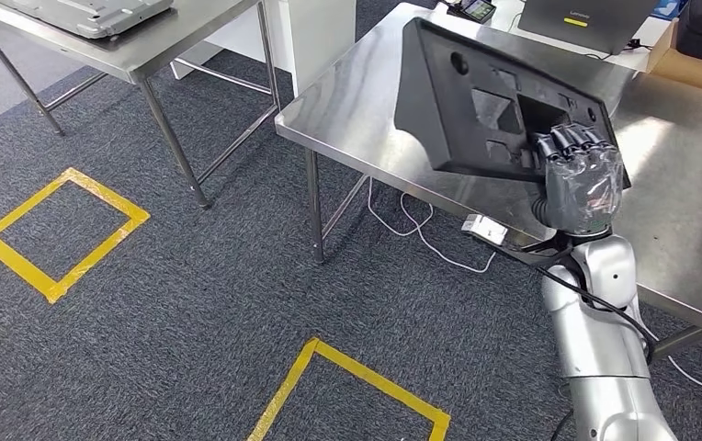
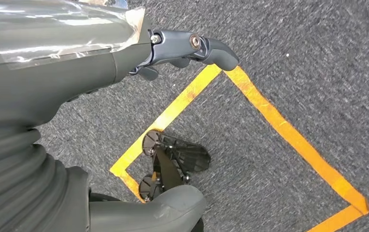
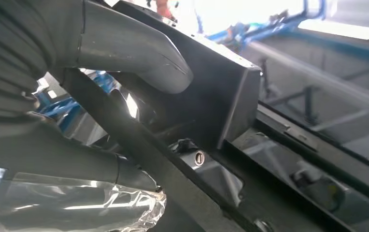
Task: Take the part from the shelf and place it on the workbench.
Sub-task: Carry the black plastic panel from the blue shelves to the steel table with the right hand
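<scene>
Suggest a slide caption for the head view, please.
Right hand holds the black part tilted above the steel workbench.

1 black part [image 1: 476, 101], gripped by 1 right hand [image 1: 582, 179]. 1 left hand [image 2: 76, 63] over the carpet. 2 steel tables: near right [image 1: 356, 110], far left [image 1: 159, 50]. 2 yellow tape squares on the floor: left [image 1: 58, 230], near centre [image 1: 347, 395].
</scene>
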Controlling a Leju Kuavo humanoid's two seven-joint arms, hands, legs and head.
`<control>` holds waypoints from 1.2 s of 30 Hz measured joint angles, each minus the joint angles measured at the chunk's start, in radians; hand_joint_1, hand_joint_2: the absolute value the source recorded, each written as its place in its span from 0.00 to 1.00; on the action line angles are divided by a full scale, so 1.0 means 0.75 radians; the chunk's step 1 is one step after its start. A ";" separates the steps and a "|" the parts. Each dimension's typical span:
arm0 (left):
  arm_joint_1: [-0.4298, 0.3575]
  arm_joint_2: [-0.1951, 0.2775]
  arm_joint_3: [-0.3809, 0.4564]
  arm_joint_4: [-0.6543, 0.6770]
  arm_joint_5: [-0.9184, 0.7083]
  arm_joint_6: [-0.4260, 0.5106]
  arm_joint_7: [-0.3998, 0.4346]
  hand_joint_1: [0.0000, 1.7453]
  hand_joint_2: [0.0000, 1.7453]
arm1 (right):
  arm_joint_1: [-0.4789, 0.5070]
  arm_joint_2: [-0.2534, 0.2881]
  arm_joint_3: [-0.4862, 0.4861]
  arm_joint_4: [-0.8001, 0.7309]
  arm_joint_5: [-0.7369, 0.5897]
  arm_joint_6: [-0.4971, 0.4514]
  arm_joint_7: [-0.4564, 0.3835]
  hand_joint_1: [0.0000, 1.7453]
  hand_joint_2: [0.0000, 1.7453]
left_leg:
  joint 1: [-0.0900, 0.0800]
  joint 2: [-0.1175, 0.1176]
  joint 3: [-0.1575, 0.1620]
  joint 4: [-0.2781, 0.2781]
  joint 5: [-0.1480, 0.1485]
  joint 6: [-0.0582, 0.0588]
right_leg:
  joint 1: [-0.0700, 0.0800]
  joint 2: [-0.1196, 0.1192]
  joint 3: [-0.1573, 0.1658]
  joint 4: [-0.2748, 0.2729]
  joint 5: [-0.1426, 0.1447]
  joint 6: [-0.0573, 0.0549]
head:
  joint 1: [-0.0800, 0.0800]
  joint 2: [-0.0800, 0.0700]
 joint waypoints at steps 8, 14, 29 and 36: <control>-0.001 0.000 -0.001 0.000 -0.020 -0.002 0.008 0.00 1.00 | 0.022 0.059 -0.103 -0.104 0.050 0.000 -0.022 1.00 1.00 | 0.001 0.001 0.000 0.000 0.000 0.000 | 0.000 0.000 0.000 0.000 0.000 0.000 | 0.000 0.000; -0.001 0.001 -0.001 0.000 -0.023 -0.005 0.033 0.00 1.00 | 0.046 0.070 -0.110 -0.133 0.056 -0.001 -0.010 1.00 1.00 | -0.006 0.001 -0.003 0.007 -0.002 0.009 | -0.011 0.000 -0.001 -0.004 0.006 0.009 | 0.000 0.000; 0.000 0.004 0.000 0.001 -0.026 -0.045 0.060 0.00 1.00 | 0.098 0.080 -0.122 -0.167 0.082 -0.002 0.030 1.00 1.00 | 0.005 0.023 0.007 -0.013 0.006 0.013 | 0.000 -0.027 0.041 0.014 -0.054 0.001 | 0.007 0.000; 0.000 0.007 -0.001 0.001 -0.026 -0.050 0.062 0.00 1.00 | 0.101 0.080 -0.121 -0.168 0.079 -0.003 0.039 1.00 1.00 | 0.029 0.014 -0.103 0.225 -0.126 -0.047 | -0.011 -0.011 0.057 0.002 -0.055 -0.056 | -0.004 0.000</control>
